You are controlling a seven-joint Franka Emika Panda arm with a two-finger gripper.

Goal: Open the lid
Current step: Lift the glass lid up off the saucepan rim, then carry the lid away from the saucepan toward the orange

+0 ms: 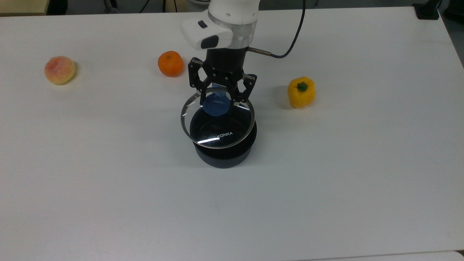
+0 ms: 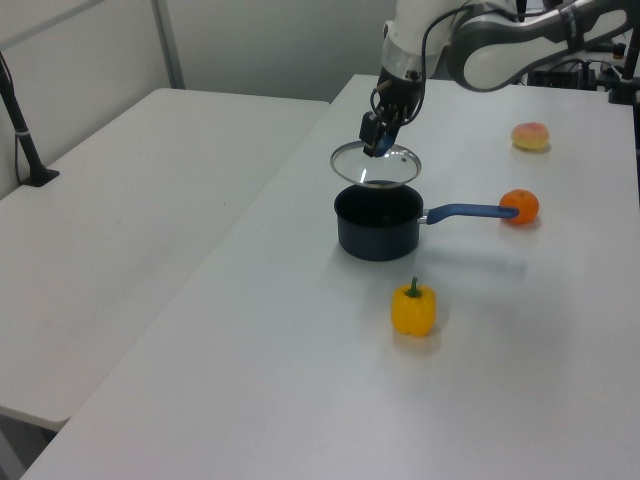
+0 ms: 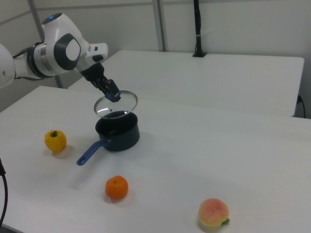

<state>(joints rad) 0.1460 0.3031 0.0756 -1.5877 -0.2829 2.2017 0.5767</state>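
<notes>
Above the saucepan, the tool (image 1: 217, 95) points downward with its two black fingers (image 1: 196, 80) pinching the blue knob (image 1: 216, 104) of the lid (image 1: 217, 125). In the left view the tool (image 2: 377, 140) holds the lid (image 2: 376, 165) clear of the pan — a visible gap separates the glass disc from the pan rim, and the disc lies roughly level. In the right view the lid (image 3: 115, 104) also hangs apart from the pan, at the end of the tool (image 3: 112, 92).

The lid is a clear glass disc with a thin metal rim and white "KONKA" lettering. In the top view it is offset mainly toward the top of the picture from the pan opening, overlapping most of it.

The dark blue saucepan (image 1: 223, 152) stands upright on the white worktop (image 1: 108, 188), uncovered. Its long blue handle (image 2: 465, 211) extends toward the left view's right, ending just beside the orange (image 2: 519, 206).

Other items on the worktop:
- a yellow bell pepper (image 1: 301, 92), near the pan on the top view's right;
- the orange (image 1: 170, 63), at the top view's upper left of the tool;
- a peach (image 1: 59, 70), well apart at the top view's far left.

A black cable (image 1: 295, 34) runs from the arm's white wrist (image 1: 217, 25).
</notes>
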